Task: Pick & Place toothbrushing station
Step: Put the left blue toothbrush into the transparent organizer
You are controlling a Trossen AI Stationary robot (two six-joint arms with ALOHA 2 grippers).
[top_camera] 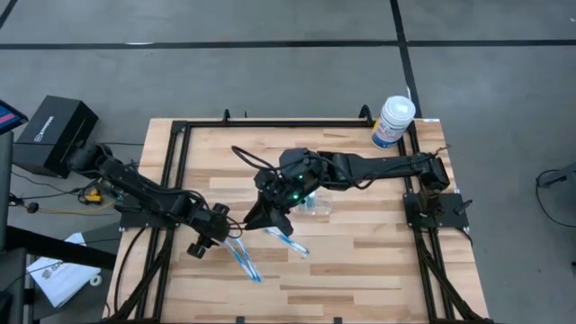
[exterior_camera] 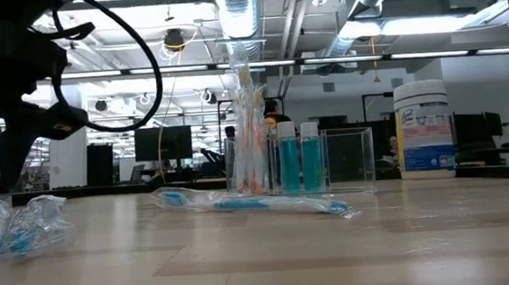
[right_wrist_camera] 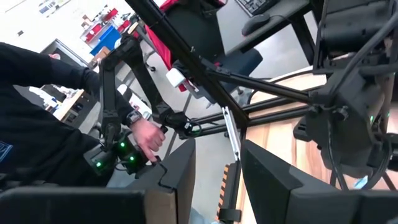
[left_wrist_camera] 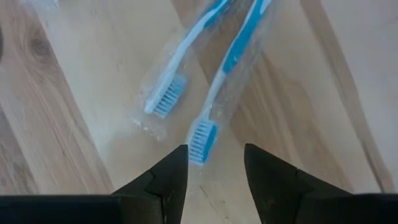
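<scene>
The toothbrushing station (exterior_camera: 315, 160), a clear plastic holder with a low tray part and a taller cup part, stands on its base mid-table. It holds two blue bottles and upright brushes, and shows beside my right arm in the high view (top_camera: 315, 203). My right gripper (top_camera: 268, 216) is open and empty, raised off the table just left of the station and pointing toward the table's left; its fingers (right_wrist_camera: 217, 165) frame the room beyond. My left gripper (left_wrist_camera: 214, 158) is open above two wrapped blue toothbrushes (left_wrist_camera: 205, 81) (top_camera: 243, 256) that lie flat on the table. It touches nothing that I can see.
A white blue-labelled canister (top_camera: 393, 121) (exterior_camera: 424, 129) stands at the far right corner. Another wrapped toothbrush (top_camera: 288, 241) (exterior_camera: 250, 202) lies in front of the station. A black frame (top_camera: 270, 124) borders the wooden table. A person's hand (right_wrist_camera: 148, 138) shows beyond the table's left.
</scene>
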